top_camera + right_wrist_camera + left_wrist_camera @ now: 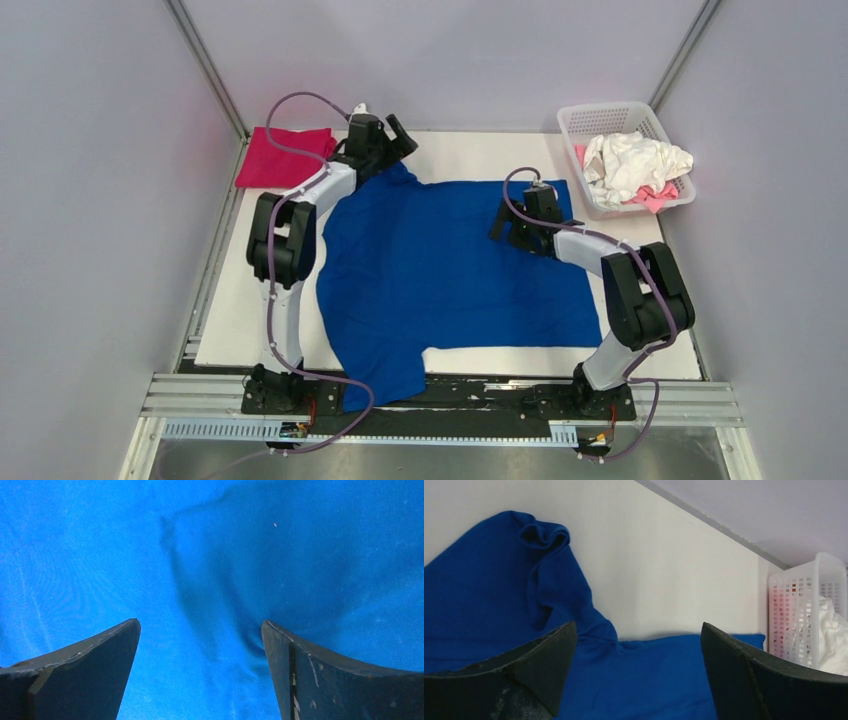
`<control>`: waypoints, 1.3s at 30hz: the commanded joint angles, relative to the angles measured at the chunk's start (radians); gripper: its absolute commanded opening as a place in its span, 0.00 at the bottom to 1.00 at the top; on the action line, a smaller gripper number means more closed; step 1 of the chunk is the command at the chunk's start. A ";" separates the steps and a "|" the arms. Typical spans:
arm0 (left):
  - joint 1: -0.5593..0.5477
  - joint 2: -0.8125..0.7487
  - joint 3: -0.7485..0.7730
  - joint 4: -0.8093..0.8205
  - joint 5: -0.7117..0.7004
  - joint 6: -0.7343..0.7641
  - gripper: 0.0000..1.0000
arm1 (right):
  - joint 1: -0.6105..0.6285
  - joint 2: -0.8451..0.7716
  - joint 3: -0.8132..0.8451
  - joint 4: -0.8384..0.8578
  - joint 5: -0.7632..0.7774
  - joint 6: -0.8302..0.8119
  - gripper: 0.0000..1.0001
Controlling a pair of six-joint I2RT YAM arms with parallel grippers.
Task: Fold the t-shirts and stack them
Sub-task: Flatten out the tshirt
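T-shirt in magenta (285, 157) lies folded at the far left of the table (550, 362). Left hand (639, 630), wide open and empty, hovers by the far sleeve of the blue t-shirt (440, 270). Right hand (200, 625), wide and empty, hangs above that spread shirt. White and pink shirts (635, 160) lie in the basket (600, 112).
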 commanded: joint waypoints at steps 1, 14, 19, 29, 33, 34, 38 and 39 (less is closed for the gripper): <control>0.021 -0.126 -0.146 0.032 -0.113 0.016 1.00 | 0.001 -0.036 -0.021 0.004 -0.006 -0.012 1.00; 0.035 -0.016 -0.116 -0.008 -0.028 -0.074 1.00 | 0.002 -0.048 -0.033 0.004 0.003 -0.015 1.00; 0.035 0.033 -0.101 0.037 0.033 -0.118 1.00 | 0.002 -0.036 -0.028 0.004 0.002 -0.014 1.00; 0.031 0.104 -0.088 0.198 0.134 -0.223 0.97 | 0.002 -0.010 -0.024 0.002 -0.003 -0.021 1.00; 0.026 0.116 -0.081 0.258 0.138 -0.253 0.97 | 0.001 0.003 -0.019 0.002 -0.007 -0.023 1.00; 0.024 0.122 -0.078 0.275 0.142 -0.262 0.97 | 0.001 0.006 -0.018 0.002 -0.008 -0.024 1.00; 0.013 0.156 -0.026 0.285 0.137 -0.263 0.97 | 0.002 0.012 -0.012 0.000 -0.005 -0.028 1.00; 0.011 0.165 0.005 0.284 0.138 -0.263 0.97 | 0.002 0.012 -0.011 -0.001 -0.004 -0.029 1.00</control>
